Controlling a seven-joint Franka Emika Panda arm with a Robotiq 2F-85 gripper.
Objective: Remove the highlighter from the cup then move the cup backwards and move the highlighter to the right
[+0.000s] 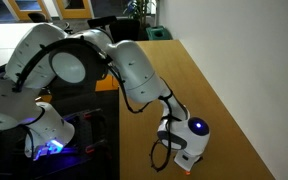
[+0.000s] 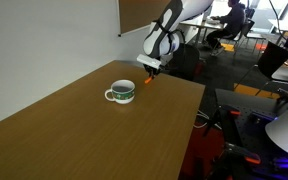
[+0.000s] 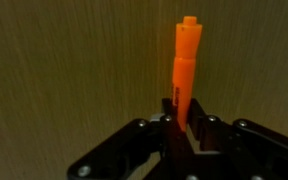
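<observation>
In the wrist view my gripper (image 3: pixel 184 128) is shut on the lower end of the orange highlighter (image 3: pixel 185 65), which sticks out past the fingertips over the wooden table top. In an exterior view the gripper (image 2: pixel 152 70) hangs just above the table near its far edge, the highlighter (image 2: pixel 149 81) pointing down from it. The cup (image 2: pixel 122 92), white with a green band and a handle, stands on the table a short way from the gripper, apart from it. The cup is out of sight in the wrist view.
The wooden table (image 2: pixel 74 135) runs along a white wall (image 2: pixel 44 40); its free edge (image 2: pixel 194 120) is close to the gripper. Beyond it are office chairs and desks (image 2: pixel 274 55). The arm's white wrist (image 1: pixel 194 130) bends down over the table.
</observation>
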